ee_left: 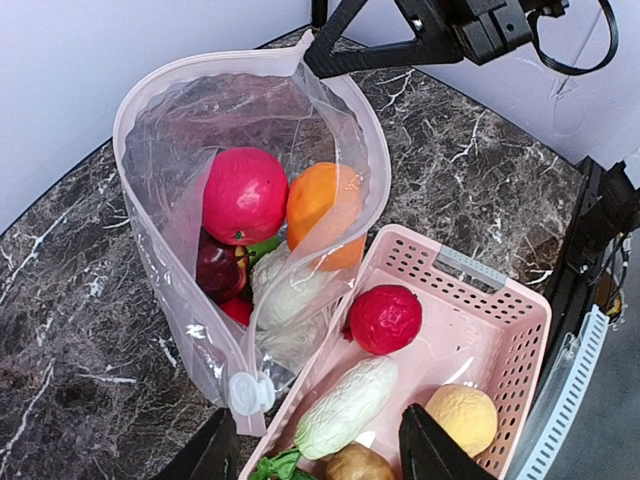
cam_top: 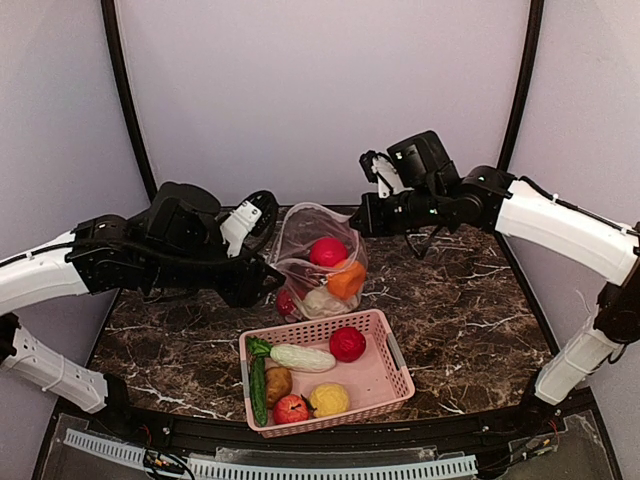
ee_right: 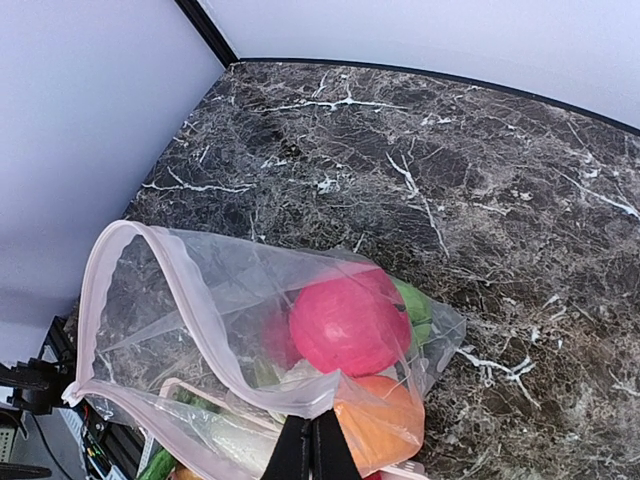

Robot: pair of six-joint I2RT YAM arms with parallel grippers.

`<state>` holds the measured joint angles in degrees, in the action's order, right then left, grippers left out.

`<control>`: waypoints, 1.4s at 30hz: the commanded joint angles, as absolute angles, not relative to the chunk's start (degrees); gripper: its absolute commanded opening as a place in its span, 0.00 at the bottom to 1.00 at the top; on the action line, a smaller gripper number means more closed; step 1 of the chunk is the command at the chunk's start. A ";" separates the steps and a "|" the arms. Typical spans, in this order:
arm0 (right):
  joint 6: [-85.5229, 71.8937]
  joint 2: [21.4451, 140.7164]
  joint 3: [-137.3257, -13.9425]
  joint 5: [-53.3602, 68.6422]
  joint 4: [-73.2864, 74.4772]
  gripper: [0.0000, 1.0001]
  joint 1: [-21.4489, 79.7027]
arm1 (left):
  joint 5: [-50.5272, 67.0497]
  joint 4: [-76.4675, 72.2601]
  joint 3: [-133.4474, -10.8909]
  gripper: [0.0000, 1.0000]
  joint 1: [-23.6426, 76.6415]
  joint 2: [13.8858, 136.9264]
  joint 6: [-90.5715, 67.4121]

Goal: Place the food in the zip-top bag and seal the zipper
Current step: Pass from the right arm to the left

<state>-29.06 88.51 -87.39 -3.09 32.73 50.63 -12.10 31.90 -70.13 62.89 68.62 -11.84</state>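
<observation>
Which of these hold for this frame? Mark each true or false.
1. The bag is sealed. False: its mouth gapes open.
2. The right gripper pinches the bag's rim. True.
3. The left gripper holds a yellow ball. False: it is open and empty; the yellow ball lies in the basket.
4. An orange ball is inside the bag. True.
5. The basket is empty. False: a red ball and more lie in it.
</observation>
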 commanded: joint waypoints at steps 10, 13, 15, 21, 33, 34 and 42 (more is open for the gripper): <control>-28.31 89.44 -89.71 -4.03 31.38 0.00 51.24 | -24.26 34.62 -72.50 0.32 64.43 72.21 -6.73; -28.26 89.83 -89.94 -3.72 31.32 0.00 51.24 | -23.79 34.59 -72.51 0.26 64.42 72.70 -6.74; -28.21 90.06 -90.00 -3.66 31.33 0.00 51.24 | -23.81 34.52 -72.44 0.22 64.42 72.84 -6.83; -28.21 89.94 -89.53 -4.35 31.40 0.00 51.24 | -24.04 33.92 -72.30 0.03 64.43 72.15 -6.89; -28.12 86.23 -90.52 -10.01 36.11 0.00 49.36 | -14.57 25.81 -71.03 0.01 63.01 67.23 -11.32; -28.51 85.90 -90.18 -10.00 36.26 0.00 48.97 | -13.05 25.09 -70.85 0.01 62.57 66.93 -12.26; -29.75 83.93 -87.75 -7.60 36.36 0.18 47.99 | -5.59 22.91 -67.34 0.01 58.66 65.80 -16.50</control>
